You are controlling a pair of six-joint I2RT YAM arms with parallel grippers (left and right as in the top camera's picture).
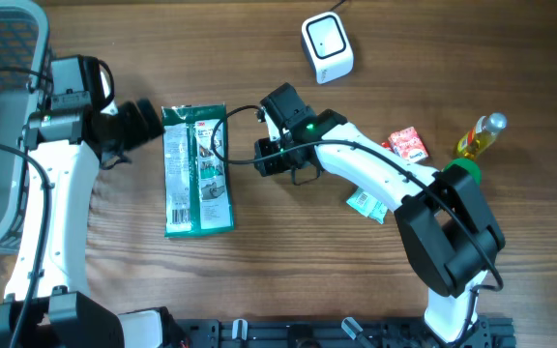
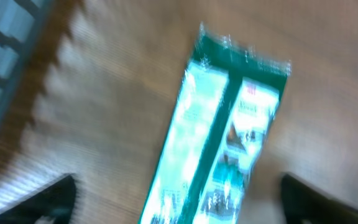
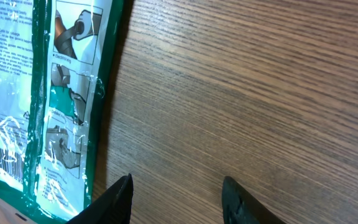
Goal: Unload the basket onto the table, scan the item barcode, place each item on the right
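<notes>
Left gripper spread wide and empty at the upper left corner of the green packet, flat on the desk at centre-left of frame, long axis top to bottom; right gripper, parted and empty, farther off its right edge.

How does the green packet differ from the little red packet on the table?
The green packet is far larger than the red packet, and long and narrow where the red packet is squat. The green packet lies mid-table; the red packet sits farther right, near the yellow bottle. Both lie flat on the wooden table.
</notes>
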